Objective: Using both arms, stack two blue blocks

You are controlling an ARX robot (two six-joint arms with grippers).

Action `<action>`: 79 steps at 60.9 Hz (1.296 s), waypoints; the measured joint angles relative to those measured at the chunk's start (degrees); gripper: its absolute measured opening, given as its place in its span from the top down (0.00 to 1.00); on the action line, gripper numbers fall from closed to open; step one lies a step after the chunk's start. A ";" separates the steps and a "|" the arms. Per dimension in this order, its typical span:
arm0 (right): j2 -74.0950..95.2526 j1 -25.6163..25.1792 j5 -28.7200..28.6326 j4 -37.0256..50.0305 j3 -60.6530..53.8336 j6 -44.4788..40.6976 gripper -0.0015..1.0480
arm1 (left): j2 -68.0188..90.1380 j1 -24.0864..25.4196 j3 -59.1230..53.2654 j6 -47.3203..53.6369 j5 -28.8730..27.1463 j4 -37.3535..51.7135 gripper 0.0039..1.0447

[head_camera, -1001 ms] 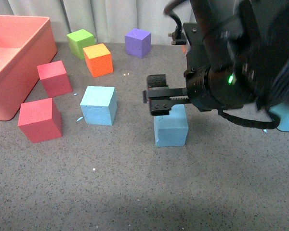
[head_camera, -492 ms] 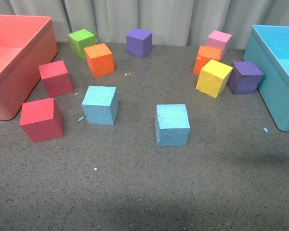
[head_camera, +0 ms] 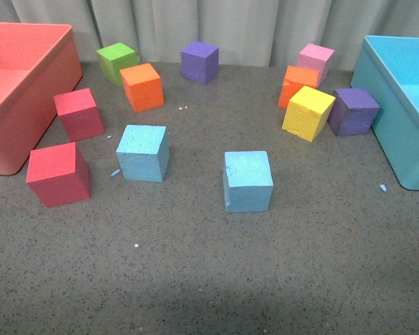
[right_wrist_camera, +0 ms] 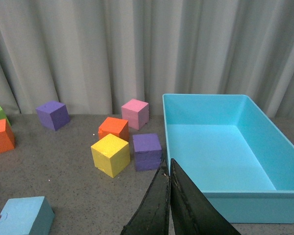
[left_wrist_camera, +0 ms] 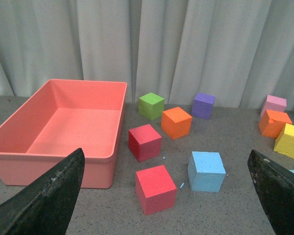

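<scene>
Zero progress is being shown on the stack: the left blue block (head_camera: 144,152) and the right blue block (head_camera: 248,181) are both sitting flat on the bench (head_camera: 209,279), set apart with bare bench between them and nothing on top of either. Everything is judged to be outstanding: one block being gripped, lifted, carried over the other, seated square and let go. Neither arm is being caught in the front view. The left fingers (left_wrist_camera: 54,196) are being held spread wide with nothing between them; the left blue block is being framed ahead of them in the left wrist view, untouched, with the salmon bin (left_wrist_camera: 112,122) off to one side. The right fingers (right_wrist_camera: 191,210) are being held pressed together, empty; the right blue block is only being clipped at the edge of the right wrist view, well short of the turquoise bin (right_wrist_camera: 206,98). Both wrist cameras are being pointed roughly level across the bench toward the curtain, so both arms are judged to be parked back, clear of the blocks.
</scene>
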 joint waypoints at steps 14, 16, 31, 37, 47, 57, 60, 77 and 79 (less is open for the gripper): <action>-13.20 -4.24 -3.98 -11.02 -1.90 0.00 0.99 | 0.00 0.00 0.00 0.00 -0.02 0.00 0.06; -15.28 -4.28 -3.96 -12.90 -1.95 0.00 0.99 | 0.00 0.00 0.00 0.00 -0.02 0.00 0.06; -26.75 -4.28 -3.96 -23.47 -2.32 0.00 0.99 | 0.00 0.00 0.00 0.00 -0.02 0.00 0.06; -29.59 -4.28 -3.96 -26.12 -2.32 0.00 0.99 | 0.00 0.00 0.00 0.00 -0.02 0.00 0.06; -33.92 -4.28 -3.98 -30.34 -2.32 0.00 0.99 | 0.00 0.00 0.00 0.00 -0.02 0.00 0.06; -37.42 -4.28 -3.98 -33.79 -2.32 0.00 0.99 | 0.00 0.00 0.00 0.00 -0.02 0.00 0.06; -38.29 -4.28 -3.96 -34.62 -2.32 0.00 0.99 | 0.00 0.00 0.00 0.00 -0.02 0.00 0.06; -43.08 -4.28 -3.98 -39.41 -2.32 0.00 0.99 | 0.00 0.00 0.00 0.00 -0.02 0.00 0.06; -44.87 -4.28 -3.98 -41.44 -2.25 0.00 0.99 | 0.00 0.00 0.00 0.02 -0.02 0.00 0.06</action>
